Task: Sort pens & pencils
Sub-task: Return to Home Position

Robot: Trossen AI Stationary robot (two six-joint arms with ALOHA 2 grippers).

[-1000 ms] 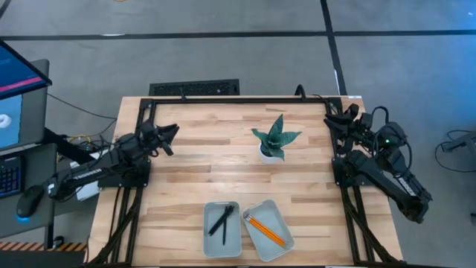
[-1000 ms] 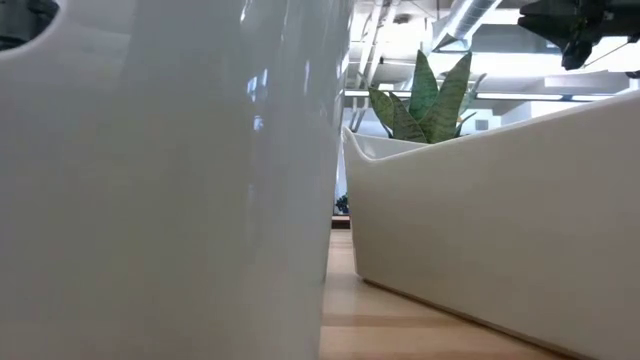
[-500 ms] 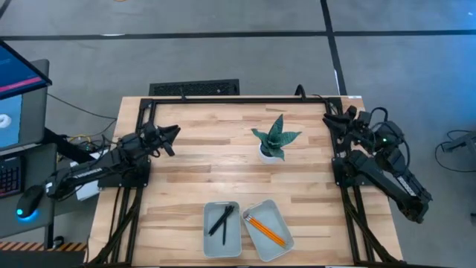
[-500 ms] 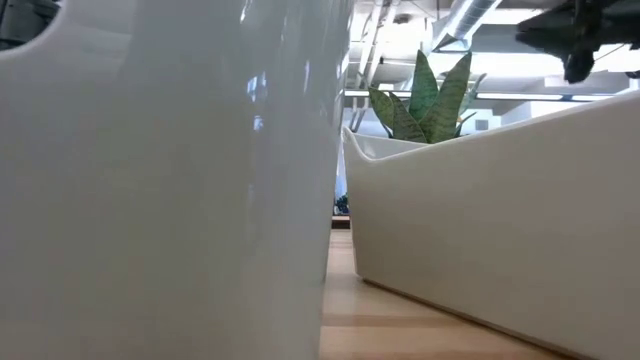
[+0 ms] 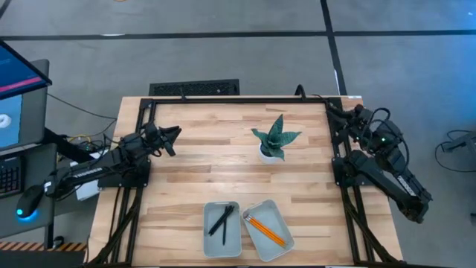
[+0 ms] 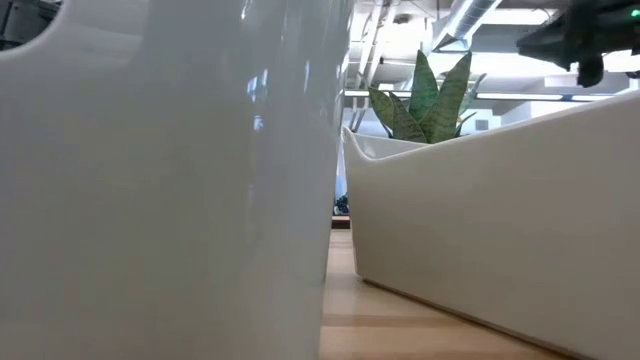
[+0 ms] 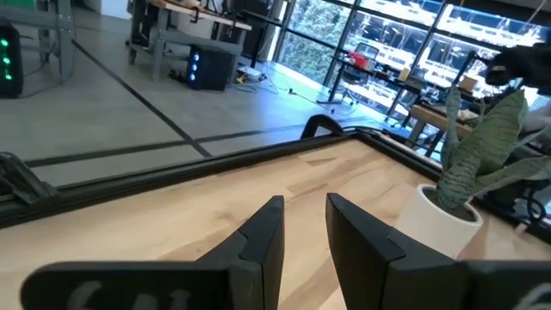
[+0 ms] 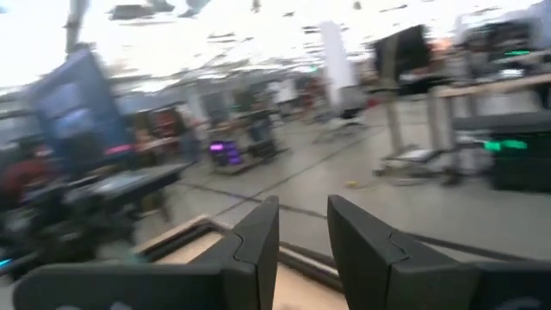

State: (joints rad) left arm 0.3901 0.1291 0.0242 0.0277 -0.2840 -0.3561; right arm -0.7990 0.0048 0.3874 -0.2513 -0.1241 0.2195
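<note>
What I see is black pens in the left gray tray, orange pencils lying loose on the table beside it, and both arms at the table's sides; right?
Not quite. The high view shows the pencils inside the right gray tray, not loose on the table. The pens are in the left gray tray, and the left gripper and right gripper sit at the table's sides.

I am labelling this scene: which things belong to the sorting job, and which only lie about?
Job: pens, pencils, left gray bin, right gray bin, left gripper and right gripper at the table's sides.
Lying about: potted plant, monitor, mouse.
</note>
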